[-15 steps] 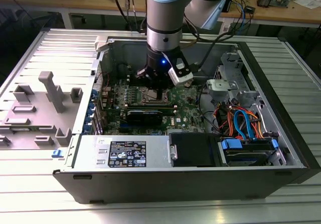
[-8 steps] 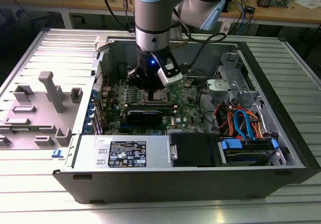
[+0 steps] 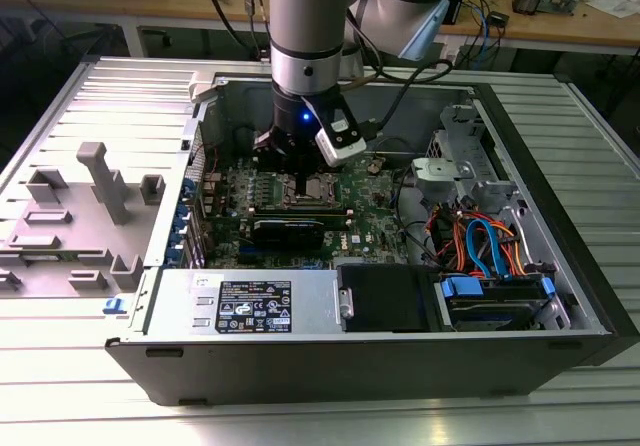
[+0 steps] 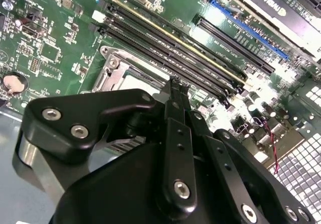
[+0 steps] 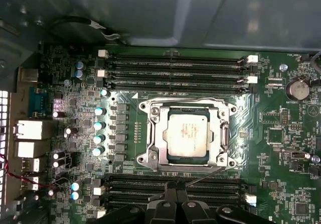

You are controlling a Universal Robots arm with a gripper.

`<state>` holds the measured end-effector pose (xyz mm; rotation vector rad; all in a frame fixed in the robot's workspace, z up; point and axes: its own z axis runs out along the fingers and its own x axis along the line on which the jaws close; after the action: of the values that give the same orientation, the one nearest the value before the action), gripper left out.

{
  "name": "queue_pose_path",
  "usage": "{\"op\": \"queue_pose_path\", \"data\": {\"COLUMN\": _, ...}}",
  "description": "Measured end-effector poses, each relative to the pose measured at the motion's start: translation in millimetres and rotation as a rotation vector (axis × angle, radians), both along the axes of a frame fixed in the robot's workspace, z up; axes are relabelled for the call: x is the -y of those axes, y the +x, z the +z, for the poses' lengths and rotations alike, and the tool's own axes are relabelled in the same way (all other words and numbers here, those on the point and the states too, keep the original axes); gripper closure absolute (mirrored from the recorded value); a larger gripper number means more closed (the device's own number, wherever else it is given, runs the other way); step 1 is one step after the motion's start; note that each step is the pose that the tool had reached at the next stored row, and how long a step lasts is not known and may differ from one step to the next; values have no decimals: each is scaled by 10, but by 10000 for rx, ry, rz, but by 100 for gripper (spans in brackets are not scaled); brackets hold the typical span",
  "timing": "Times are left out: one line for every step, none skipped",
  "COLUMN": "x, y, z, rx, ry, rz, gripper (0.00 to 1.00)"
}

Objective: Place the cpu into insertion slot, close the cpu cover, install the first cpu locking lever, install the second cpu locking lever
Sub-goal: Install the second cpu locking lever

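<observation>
Arm lowered into the open computer case (image 3: 560, 296), working at the processor socket on the green board (image 5: 281, 148).
The cpu (image 5: 187, 131) lies seated in the insertion slot (image 5: 150, 114) with the cpu cover (image 5: 223, 133) down over it; a lever needs a steady sideways press under its catch. The hand (image 5: 176, 186) appears nearly closed, fingertips beside the socket, holding nothing.

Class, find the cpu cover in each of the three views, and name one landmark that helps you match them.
Exterior view: the cpu cover sits mid-way along the green board.
First wrist view: the cpu cover frames the cpu, between two banks of slots.
Second wrist view: a corner of the cpu cover shows beside the slots.
Shared landmark: the long black memory slots alongside it.
</observation>
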<state>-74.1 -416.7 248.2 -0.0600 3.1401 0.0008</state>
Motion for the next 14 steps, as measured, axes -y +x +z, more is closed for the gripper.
{"op": "queue_pose_path", "data": {"x": 0, "y": 0, "z": 0, "rx": 0, "ry": 0, "rz": 0, "gripper": 89}}
{"op": "queue_pose_path", "data": {"x": 1, "y": 0, "z": 0, "rx": 0, "ry": 0, "rz": 0, "gripper": 89}}
{"op": "queue_pose_path", "data": {"x": 1, "y": 0, "z": 0, "rx": 0, "ry": 0, "rz": 0, "gripper": 89}}
{"op": "queue_pose_path", "data": {"x": 1, "y": 0, "z": 0, "rx": 0, "ry": 0, "rz": 0, "gripper": 89}}
{"op": "queue_pose_path", "data": {"x": 1, "y": 0, "z": 0, "rx": 0, "ry": 0, "rz": 0, "gripper": 89}}
{"op": "queue_pose_path", "data": {"x": 1, "y": 0, "z": 0, "rx": 0, "ry": 1, "rz": 0, "gripper": 89}}
{"op": "queue_pose_path", "data": {"x": 1, "y": 0, "z": 0, "rx": 0, "ry": 0, "rz": 0, "gripper": 89}}
{"op": "queue_pose_path", "data": {"x": 1, "y": 0, "z": 0, "rx": 0, "ry": 0, "rz": 1, "gripper": 89}}
{"op": "queue_pose_path", "data": {"x": 1, "y": 0, "z": 0, "rx": 0, "ry": 0, "rz": 0, "gripper": 89}}
{"op": "queue_pose_path", "data": {"x": 1, "y": 0, "z": 0, "rx": 0, "ry": 0, "rz": 0, "gripper": 89}}
{"op": "queue_pose_path", "data": {"x": 1, "y": 0, "z": 0, "rx": 0, "ry": 0, "rz": 0, "gripper": 89}}
{"op": "queue_pose_path", "data": {"x": 2, "y": 0, "z": 1, "rx": 0, "ry": 1, "rz": 0, "gripper": 89}}
{"op": "queue_pose_path", "data": {"x": 2, "y": 2, "z": 9, "rx": -1, "ry": -2, "rz": 2, "gripper": 89}}
{"op": "queue_pose_path", "data": {"x": 2, "y": 8, "z": 21, "rx": -2, "ry": 0, "rz": 3, "gripper": 89}}
